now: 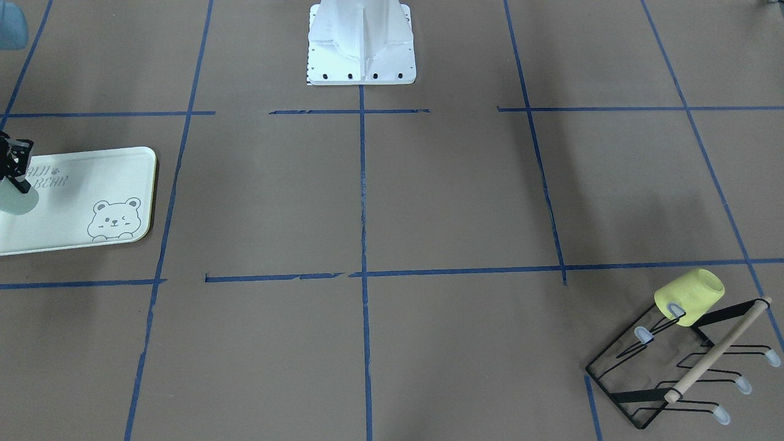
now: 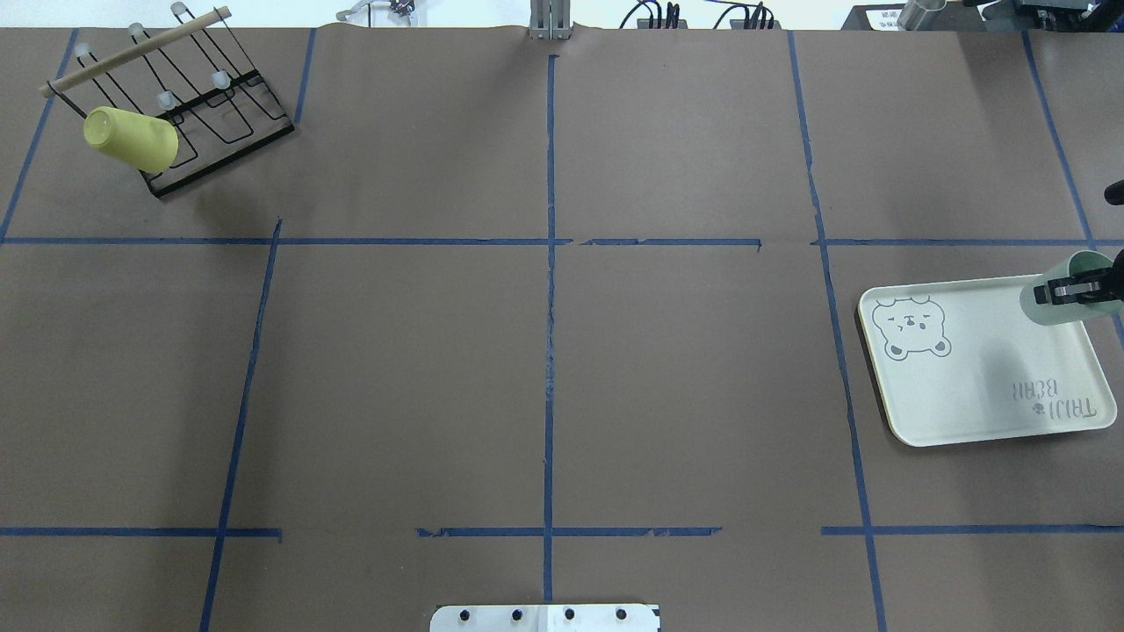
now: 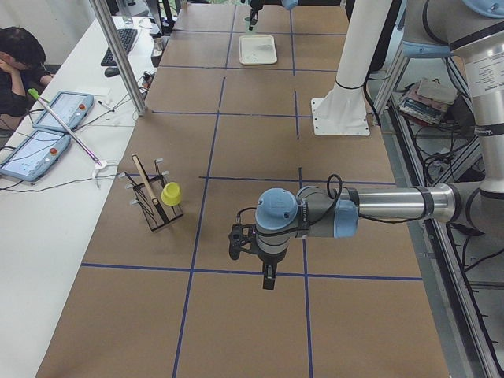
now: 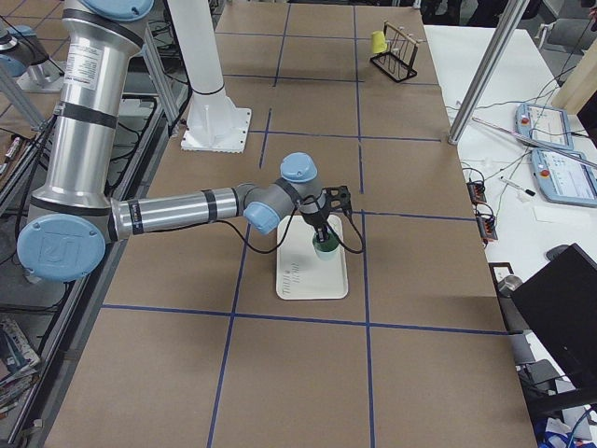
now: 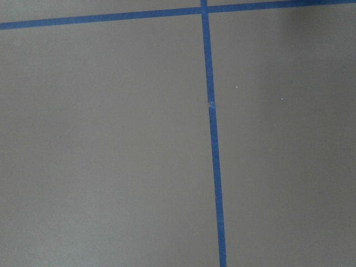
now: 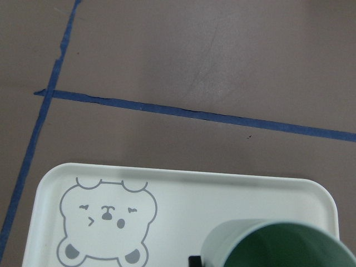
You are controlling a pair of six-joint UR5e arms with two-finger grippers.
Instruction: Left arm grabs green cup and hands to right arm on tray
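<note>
My right gripper (image 2: 1073,290) is shut on the wall of the green cup (image 2: 1050,309) and holds it upright over the far right part of the tray (image 2: 966,386). The front view shows the same gripper (image 1: 17,173), cup (image 1: 16,201) and tray (image 1: 79,211) at its left edge. The right wrist view shows the cup's rim (image 6: 278,245) low over the tray (image 6: 183,189) with its bear drawing. I cannot tell if the cup touches the tray. My left gripper (image 3: 268,277) shows only in the exterior left view, over bare table; I cannot tell whether it is open or shut.
A black wire rack (image 2: 219,105) stands at the far left corner with a pale yellow cup (image 2: 130,139) hung on it. The white robot base (image 1: 361,49) is at the near edge's middle. An operator (image 3: 24,59) sits at a side desk.
</note>
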